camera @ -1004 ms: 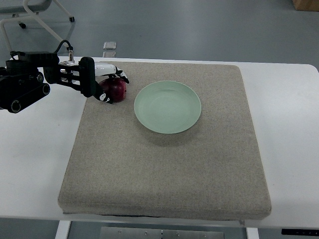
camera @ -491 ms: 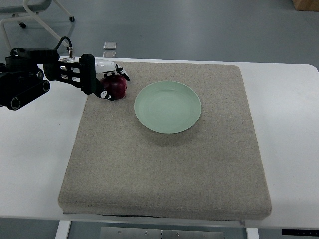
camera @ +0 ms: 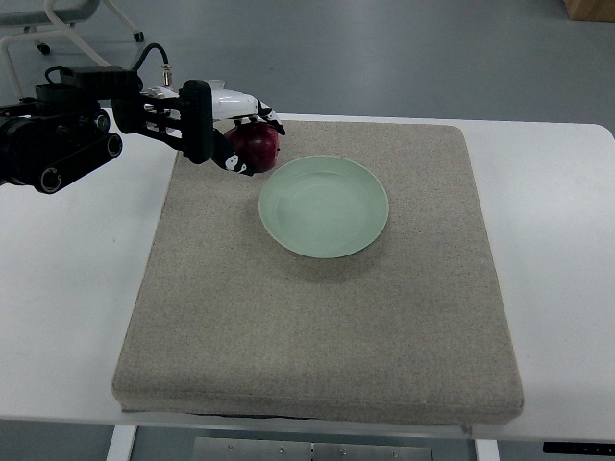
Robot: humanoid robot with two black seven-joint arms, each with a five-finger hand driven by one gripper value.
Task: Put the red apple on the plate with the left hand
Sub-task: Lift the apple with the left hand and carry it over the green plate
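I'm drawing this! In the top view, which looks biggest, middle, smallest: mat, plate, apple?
1. Beige woven fabric mat
2. Round pale green plate
3. Dark red apple, gripped by the left hand, partly hidden

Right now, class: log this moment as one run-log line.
phase: carrying | left hand: shut on red apple | apple: beside plate's far-left rim, not yet over it | plate: empty, on mat | right hand: not in view

A lab or office space. A plain white worktop (camera: 548, 240) stands on smooth grey floor (camera: 384, 48). A wheeled chair base (camera: 58, 29) shows behind.
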